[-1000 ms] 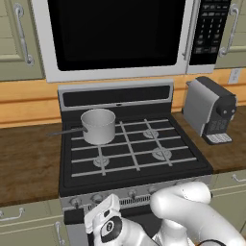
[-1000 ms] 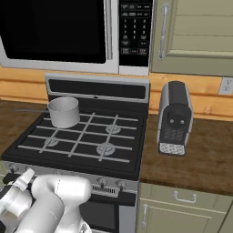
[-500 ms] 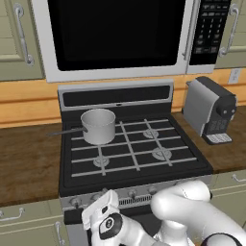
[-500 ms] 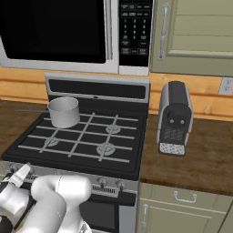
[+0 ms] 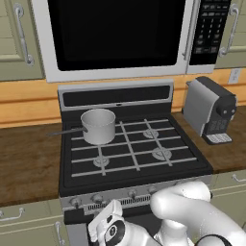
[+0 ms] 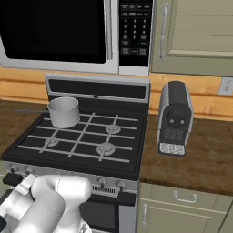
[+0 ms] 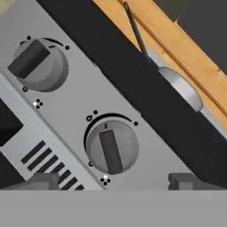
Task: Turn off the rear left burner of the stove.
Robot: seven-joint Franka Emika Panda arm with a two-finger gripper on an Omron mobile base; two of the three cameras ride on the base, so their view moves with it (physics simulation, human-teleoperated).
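No brand name or readable writing shows anywhere; the keypad of the big silver microwave with a black window (image 5: 115, 36) carries marks too small to read, and the stove knobs bear only dots and arc lines.

The wide black gas stove with grid grates (image 5: 129, 153) stands between brown wooden counter (image 5: 26, 161) stretches, directly under the microwave. A small silver saucepan with a thin dark handle (image 5: 98, 126) sits on its rear left burner. A grey and black coffee machine (image 6: 175, 117) stands on the counter just right of the stove, apart from it.

In the hand view the gripper (image 7: 113, 181) faces the silver front strip, its two dark tips spread wide and holding nothing, one on either side of a round grey knob with a dark bar grip (image 7: 111, 147). A second grey knob (image 7: 37, 63) lies further along the strip, beside a dark vent grille (image 7: 48, 162). The white arm (image 5: 178, 218) is folded low in front of the stove, with bare strip around the near knob.
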